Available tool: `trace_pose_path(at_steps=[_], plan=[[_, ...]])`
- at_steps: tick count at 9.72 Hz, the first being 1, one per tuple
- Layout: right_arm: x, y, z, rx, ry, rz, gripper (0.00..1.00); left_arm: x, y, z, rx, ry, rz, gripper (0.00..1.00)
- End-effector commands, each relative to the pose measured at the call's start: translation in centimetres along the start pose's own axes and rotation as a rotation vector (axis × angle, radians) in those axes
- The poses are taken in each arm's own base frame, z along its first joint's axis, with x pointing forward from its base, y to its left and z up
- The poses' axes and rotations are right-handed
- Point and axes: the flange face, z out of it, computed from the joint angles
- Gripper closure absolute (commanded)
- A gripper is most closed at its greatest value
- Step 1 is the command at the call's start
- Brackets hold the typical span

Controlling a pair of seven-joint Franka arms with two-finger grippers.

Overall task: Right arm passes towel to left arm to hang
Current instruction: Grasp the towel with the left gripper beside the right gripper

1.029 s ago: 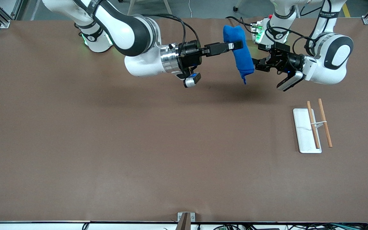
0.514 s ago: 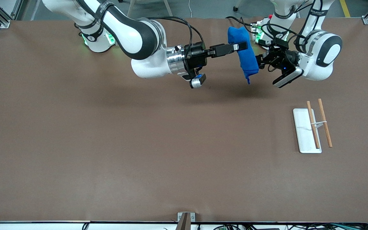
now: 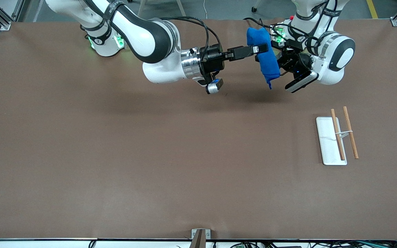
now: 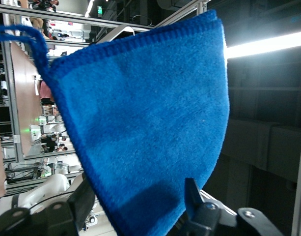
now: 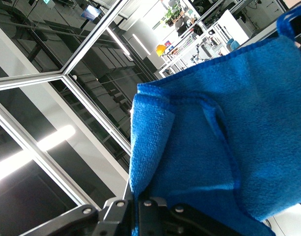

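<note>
The blue towel (image 3: 268, 65) hangs folded in the air over the table's edge by the robot bases, its small loop (image 3: 270, 84) at the lowest corner. My right gripper (image 3: 262, 48) is shut on the towel's upper part; in the right wrist view (image 5: 139, 209) the fingers pinch the towel (image 5: 214, 147). My left gripper (image 3: 277, 65) is open at the towel's lower part. In the left wrist view (image 4: 138, 199) the towel (image 4: 140, 108) sits between the spread fingers (image 4: 84, 201), which do not press on it.
A white tray (image 3: 326, 144) with two wooden rods (image 3: 350, 137) stands on the brown table toward the left arm's end, nearer to the front camera than both grippers. Cables and a lit box lie by the left arm's base.
The right gripper has carried the towel a little toward the left arm's end. The left gripper has closed in on the towel until the cloth sits between its open fingers.
</note>
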Motion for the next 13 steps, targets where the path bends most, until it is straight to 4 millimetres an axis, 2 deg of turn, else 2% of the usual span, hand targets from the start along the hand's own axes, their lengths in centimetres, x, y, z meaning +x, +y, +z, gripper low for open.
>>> trace_pose_path(at_steps=[1, 3, 4, 5, 7, 8, 9, 10, 12, 13], plan=[[-0.3, 0.3, 0.7, 0.021, 0.002, -0.009, 0.99, -0.2, -1.1, -1.3, -0.018, 0.056, 0.009, 0.60], [-0.3, 0.3, 0.7, 0.021, 0.002, -0.009, 0.99, 0.3, -0.7, -2.3, -0.021, 0.087, 0.039, 0.87], [-0.3, 0.2, 0.7, 0.021, 0.001, -0.011, 0.99, 0.4, -0.8, -2.6, -0.020, 0.095, 0.047, 0.94], [-0.2, 0.2, 0.6, 0.021, 0.002, -0.012, 0.99, 0.4, -0.8, -2.7, -0.020, 0.098, 0.049, 0.98], [0.3, 0.3, 0.0, 0.011, 0.013, -0.025, 0.99, 0.4, -0.7, -2.8, -0.020, 0.101, 0.050, 0.99], [0.8, 0.7, -0.6, -0.017, 0.026, -0.048, 0.77, 0.4, -0.8, -2.9, -0.019, 0.102, 0.049, 0.99], [1.9, 1.6, -2.1, -0.109, 0.046, -0.099, 0.14, 0.5, -0.8, -2.9, -0.019, 0.102, 0.048, 0.99], [3.4, 1.9, -4.9, -0.214, 0.077, -0.153, 0.00, 0.6, -0.7, -2.9, -0.019, 0.101, 0.046, 0.99], [5.4, 1.3, -9.6, -0.398, 0.116, -0.266, 0.00, 0.8, -0.4, -3.1, 0.006, 0.077, 0.036, 0.99], [6.9, 0.3, -13.7, -0.522, 0.150, -0.341, 0.00, 1.5, -0.1, -3.2, 0.049, 0.049, 0.022, 0.99]])
